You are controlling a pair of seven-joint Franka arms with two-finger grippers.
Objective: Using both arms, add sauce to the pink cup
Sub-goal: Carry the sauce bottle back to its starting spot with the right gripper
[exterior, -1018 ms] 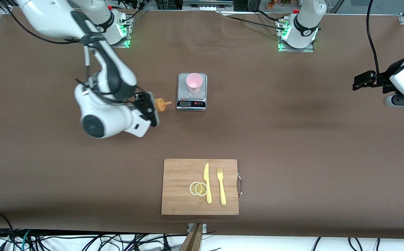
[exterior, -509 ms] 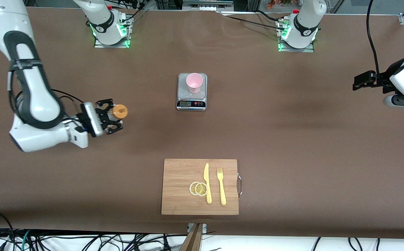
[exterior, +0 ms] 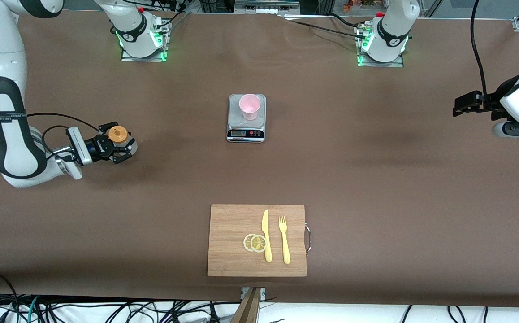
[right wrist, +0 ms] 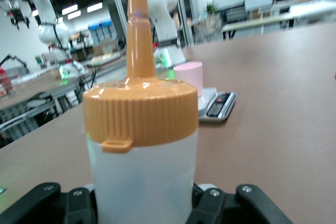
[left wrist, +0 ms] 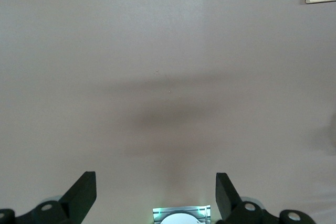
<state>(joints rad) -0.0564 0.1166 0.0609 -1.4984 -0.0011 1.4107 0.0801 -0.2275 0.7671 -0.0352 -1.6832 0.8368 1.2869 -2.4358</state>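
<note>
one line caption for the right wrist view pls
Right hand shut on the upright sauce bottle, with the pink cup on the silver scale.

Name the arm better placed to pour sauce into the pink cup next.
Right. The right gripper is shut on the sauce bottle, upright, toward the right arm's end of the table. The left gripper waits open and empty, away from the pink cup.

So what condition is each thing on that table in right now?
sauce bottle: upright, capped, gripped.
right gripper: shut on the bottle, toward the right arm's end.
left gripper: open, empty, waiting over the left arm's end.
pink cup: upright on the scale.
knife, fork, lemon slices: flat on the cutting board.
</note>
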